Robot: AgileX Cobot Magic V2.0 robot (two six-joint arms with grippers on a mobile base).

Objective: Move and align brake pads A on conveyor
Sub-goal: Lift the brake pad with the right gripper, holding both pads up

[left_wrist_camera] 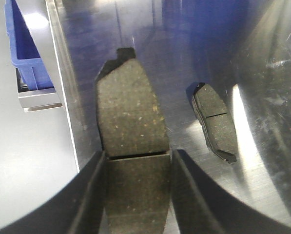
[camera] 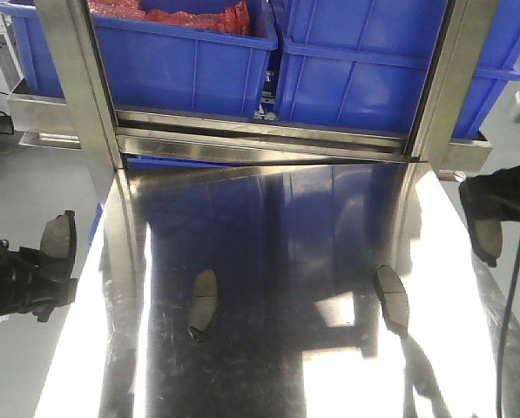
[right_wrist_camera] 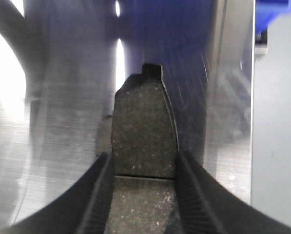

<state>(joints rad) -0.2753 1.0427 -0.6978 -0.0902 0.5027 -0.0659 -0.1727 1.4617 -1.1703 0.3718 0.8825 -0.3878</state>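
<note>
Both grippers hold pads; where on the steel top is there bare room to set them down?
Open: the conveyor between the left lying pad and right lying pad, and the broad stretch behind them up to the frame rail. Tight only beside each pad.

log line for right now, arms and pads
left end effector shut on brake pad | right end effector shut on second brake pad | two loose pads on steel conveyor

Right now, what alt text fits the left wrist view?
The left claw grips a brake pad by its sides over a shiny steel conveyor. A second pad lies on the conveyor to the right; a blue bin shows at far left.
</note>
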